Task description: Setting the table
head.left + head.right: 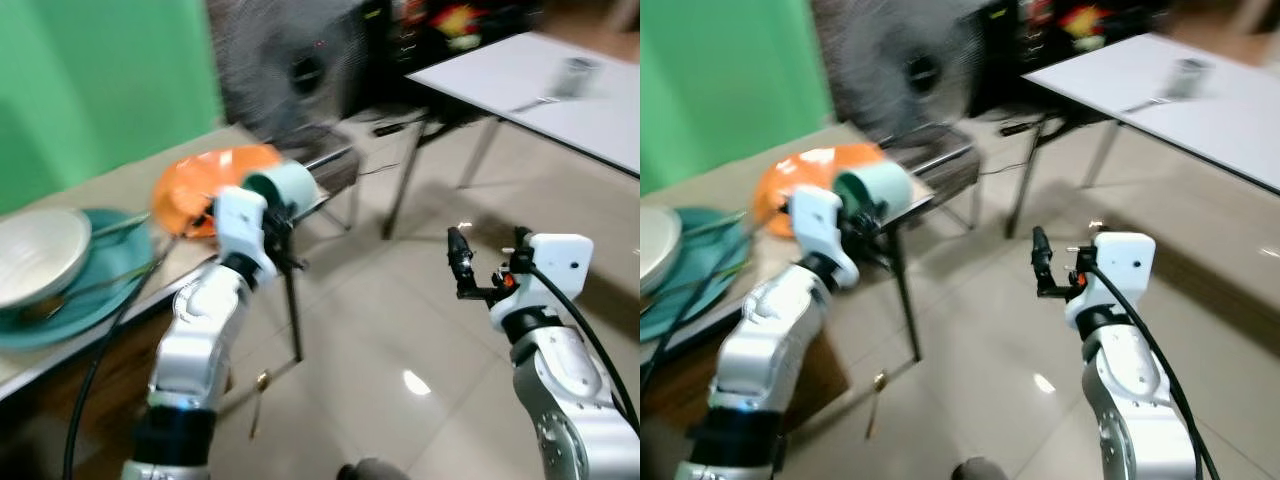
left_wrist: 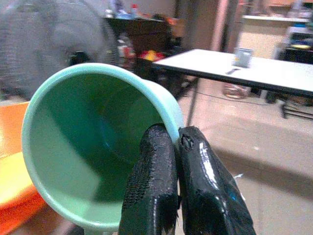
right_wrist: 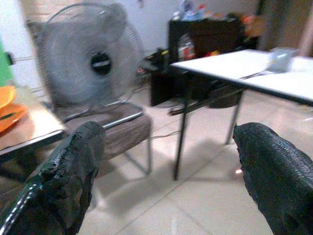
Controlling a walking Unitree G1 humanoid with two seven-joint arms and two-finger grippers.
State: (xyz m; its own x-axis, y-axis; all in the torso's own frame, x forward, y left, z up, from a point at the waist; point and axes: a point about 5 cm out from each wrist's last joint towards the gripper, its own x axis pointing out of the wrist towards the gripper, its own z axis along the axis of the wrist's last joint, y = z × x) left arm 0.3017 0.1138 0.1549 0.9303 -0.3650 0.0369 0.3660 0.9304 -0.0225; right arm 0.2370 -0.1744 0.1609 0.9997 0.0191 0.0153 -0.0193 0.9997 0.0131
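Left gripper (image 2: 178, 142) pinches the green cup (image 2: 93, 142) by its rim, mid-carry, right gripper (image 3: 161, 161) spread empty; next, judged, walk it to the white table (image 1: 560, 100) ahead.

Silver arms, white wrist housings, black cables, textured black fingers (image 2: 151, 186)

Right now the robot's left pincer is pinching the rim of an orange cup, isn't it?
Not quite. The left pincer is pinching the rim, but the cup is green, not orange. The left wrist view shows it. The orange thing is a bowl on the table to the left.
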